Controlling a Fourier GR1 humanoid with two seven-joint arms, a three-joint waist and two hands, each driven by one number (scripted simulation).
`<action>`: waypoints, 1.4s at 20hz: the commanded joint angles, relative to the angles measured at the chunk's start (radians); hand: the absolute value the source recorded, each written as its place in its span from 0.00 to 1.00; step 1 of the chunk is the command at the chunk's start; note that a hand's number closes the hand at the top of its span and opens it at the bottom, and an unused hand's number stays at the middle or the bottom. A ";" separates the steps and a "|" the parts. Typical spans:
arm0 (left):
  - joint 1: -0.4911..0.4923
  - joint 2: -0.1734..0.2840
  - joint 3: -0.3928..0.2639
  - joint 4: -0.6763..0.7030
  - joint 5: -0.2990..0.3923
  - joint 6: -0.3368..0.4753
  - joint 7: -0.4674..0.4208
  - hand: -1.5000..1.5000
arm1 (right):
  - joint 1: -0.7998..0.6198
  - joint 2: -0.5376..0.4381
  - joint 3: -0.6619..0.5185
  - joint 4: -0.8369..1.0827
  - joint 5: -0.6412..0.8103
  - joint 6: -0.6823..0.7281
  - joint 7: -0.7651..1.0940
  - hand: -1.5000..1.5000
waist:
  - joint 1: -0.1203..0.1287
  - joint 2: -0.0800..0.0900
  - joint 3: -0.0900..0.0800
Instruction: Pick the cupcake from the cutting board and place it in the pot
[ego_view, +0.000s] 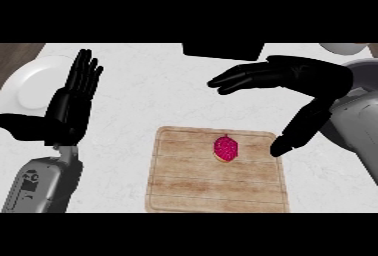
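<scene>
Hovering right robot hand (299, 80) above cupcake (227, 148)

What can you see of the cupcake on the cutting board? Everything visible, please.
The small cupcake with magenta-pink frosting lies on the rectangular light wooden cutting board, in its upper right part. From above it looks oval, with a thin tan cake edge showing along its lower left side. Nothing but the board touches it. The right hand hovers open above and to its right, thumb tip close by but apart.
</scene>
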 joint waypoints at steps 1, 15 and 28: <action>-0.027 0.003 0.018 0.022 0.004 0.008 0.015 0.50 | -0.055 -0.054 0.120 -0.003 0.182 0.099 -0.201 0.00 | -0.018 -0.006 -0.002; -0.021 0.024 0.048 0.036 0.002 0.003 0.035 0.50 | -0.153 -0.024 0.465 0.373 0.519 -0.243 -0.523 0.00 | -0.058 -0.022 -0.005; -0.015 0.022 0.094 0.089 0.003 -0.007 -0.009 0.50 | -0.177 0.133 0.540 0.553 0.573 -0.380 -0.641 0.00 | -0.099 -0.035 -0.006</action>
